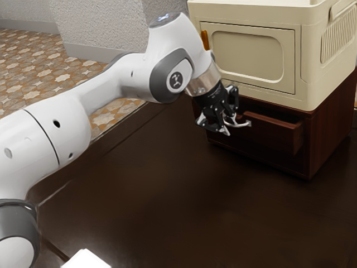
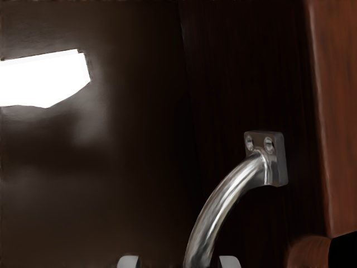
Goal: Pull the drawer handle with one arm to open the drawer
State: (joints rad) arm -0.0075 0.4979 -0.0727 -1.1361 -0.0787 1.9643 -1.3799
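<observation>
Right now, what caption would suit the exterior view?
White robot arm, its gripper at the metal handle of a partly open brown drawer.

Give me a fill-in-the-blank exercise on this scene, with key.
The drawer is partly ____, not shut.
The mounting plate of the curved handle shows ____ screw heads.
The cream-colored box sits on ____ of the wooden cabinet.
The robot arm reaches in from the exterior view's ____.

Missing words: open; two; top; left.

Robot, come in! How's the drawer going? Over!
Gripper open, its fingers either side of the handle. Drawer partway out. Cream cabinet above, not in the way. Over.
</observation>
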